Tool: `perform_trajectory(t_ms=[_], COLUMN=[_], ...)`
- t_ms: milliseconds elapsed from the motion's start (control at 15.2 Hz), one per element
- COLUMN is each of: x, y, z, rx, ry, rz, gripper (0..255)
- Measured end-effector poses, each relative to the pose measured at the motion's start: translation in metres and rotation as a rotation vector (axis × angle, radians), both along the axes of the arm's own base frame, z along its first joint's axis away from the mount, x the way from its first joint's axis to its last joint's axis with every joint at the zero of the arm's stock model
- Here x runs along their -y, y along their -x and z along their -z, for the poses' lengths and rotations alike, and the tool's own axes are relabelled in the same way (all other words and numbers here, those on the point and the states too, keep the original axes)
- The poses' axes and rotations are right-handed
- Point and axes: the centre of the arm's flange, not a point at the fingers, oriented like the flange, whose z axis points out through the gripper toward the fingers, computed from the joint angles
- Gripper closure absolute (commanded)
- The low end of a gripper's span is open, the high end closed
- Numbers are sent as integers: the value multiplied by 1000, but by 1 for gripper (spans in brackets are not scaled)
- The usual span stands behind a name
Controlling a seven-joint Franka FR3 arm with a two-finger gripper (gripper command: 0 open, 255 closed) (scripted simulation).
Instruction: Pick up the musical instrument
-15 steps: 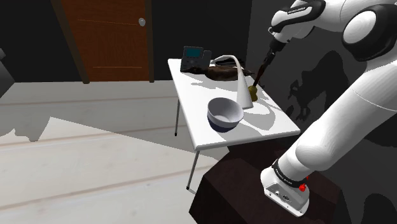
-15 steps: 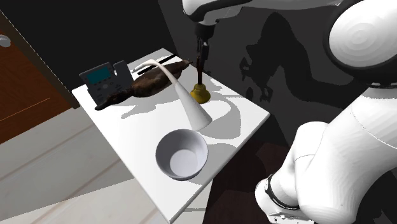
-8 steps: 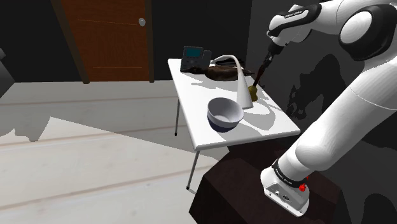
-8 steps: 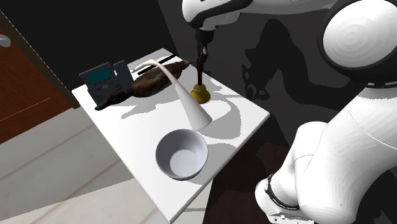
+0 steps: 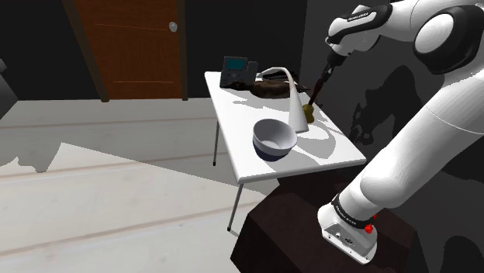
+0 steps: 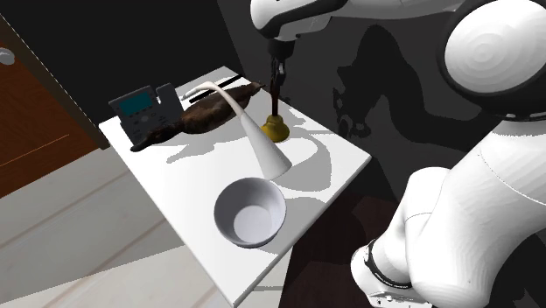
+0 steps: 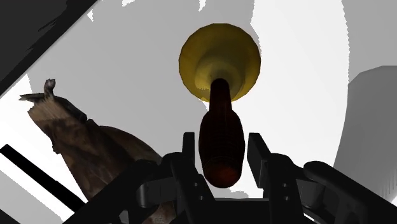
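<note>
Bowl [image 5: 273, 138] at centre of the shoulder view, white cone [image 5: 297, 116] just right of it, then the bell [image 5: 309, 115], upright on the table [image 5: 233, 124] beside the cone. Risk: the rounded handle [image 7: 221, 149] slips out, or the bell tips into the cone, if the 2 fingers [image 7: 189, 153] close off-centre. Gripper [image 7: 221, 141] partly open, straddling the handle with slim gaps, holding nothing

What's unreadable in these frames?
- Shoulder view: handbell rim sits partly behind the white cone.
- Wrist view: part of the brown lumpy object is hidden by the end effector.
- Second exterior view: dark device screen is too small to read.
- Second exterior view: table near corner is cut by the bottom edge.
</note>
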Motion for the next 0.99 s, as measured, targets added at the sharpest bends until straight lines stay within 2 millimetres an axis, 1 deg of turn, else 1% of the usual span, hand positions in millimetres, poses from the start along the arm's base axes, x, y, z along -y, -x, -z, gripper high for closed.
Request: perform_trajectory(t_ms=[462,924,990], x=[1,-1,-1], y=[-1,0,0], z=[-33,-71,-74], rx=[0,0,0], ry=[0,0,0], rz=[0,0,0], gripper=[255,255,255])
